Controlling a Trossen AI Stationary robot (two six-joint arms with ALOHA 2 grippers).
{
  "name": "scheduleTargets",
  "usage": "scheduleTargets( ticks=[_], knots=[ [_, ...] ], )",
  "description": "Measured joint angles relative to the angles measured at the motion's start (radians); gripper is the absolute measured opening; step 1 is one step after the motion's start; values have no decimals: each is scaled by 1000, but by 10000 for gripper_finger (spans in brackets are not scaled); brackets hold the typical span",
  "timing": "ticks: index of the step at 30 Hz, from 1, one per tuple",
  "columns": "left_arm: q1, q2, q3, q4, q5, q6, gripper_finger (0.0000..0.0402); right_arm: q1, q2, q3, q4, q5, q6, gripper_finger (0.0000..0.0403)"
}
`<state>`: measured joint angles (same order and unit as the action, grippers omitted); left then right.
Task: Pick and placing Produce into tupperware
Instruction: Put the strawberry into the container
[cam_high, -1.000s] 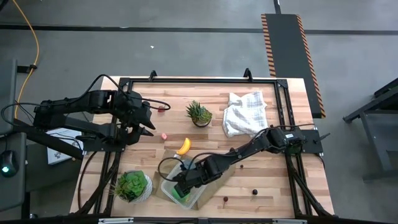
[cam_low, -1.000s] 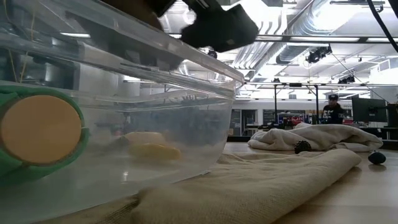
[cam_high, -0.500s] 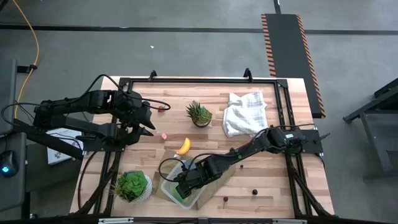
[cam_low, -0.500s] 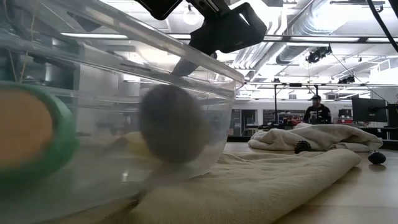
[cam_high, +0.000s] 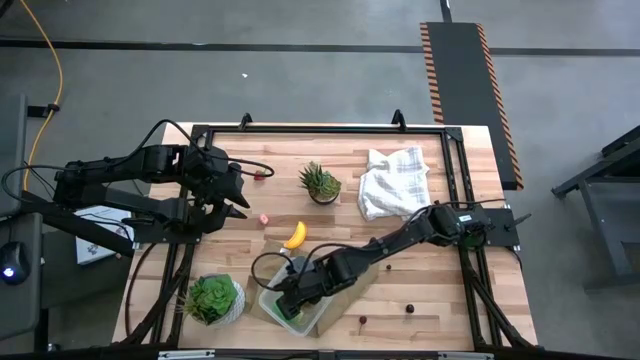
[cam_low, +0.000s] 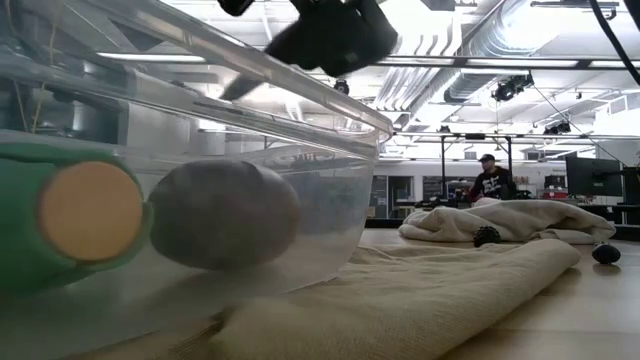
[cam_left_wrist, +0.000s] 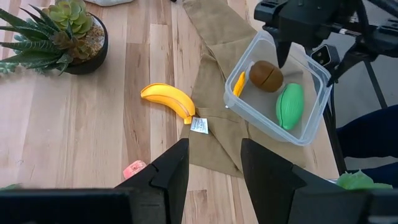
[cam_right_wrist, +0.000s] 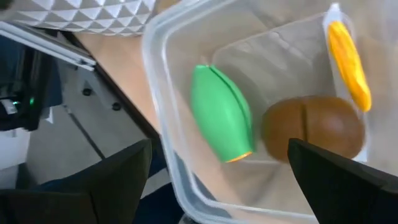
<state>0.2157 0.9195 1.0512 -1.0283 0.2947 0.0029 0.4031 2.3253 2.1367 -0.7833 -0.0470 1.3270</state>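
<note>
The right tool hung over the tupperware, fingers spread and empty; the brown kiwi lay inside directly below, beside the green oval.

Kiwi lies in tupperware; banana beside it.
</note>
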Motion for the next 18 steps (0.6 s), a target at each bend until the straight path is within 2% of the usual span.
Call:
scheduleTargets(
  ticks=[4, 8, 12, 18],
  knots=[
    [0, 0, 0, 0, 0, 0, 134, -11, -1, 47, -27, -5, -26, 367],
    [0, 0, 0, 0, 0, 0, 134, -22, -1, 125, -137, 33, -69, 367],
    [0, 0, 0, -4, 0, 0, 134, -24, -2, 222, -324, 89, -96, 367],
    [0, 0, 0, -29, -12, 19, 134, -23, -83, 187, -505, 136, -46, 362]
  ],
)
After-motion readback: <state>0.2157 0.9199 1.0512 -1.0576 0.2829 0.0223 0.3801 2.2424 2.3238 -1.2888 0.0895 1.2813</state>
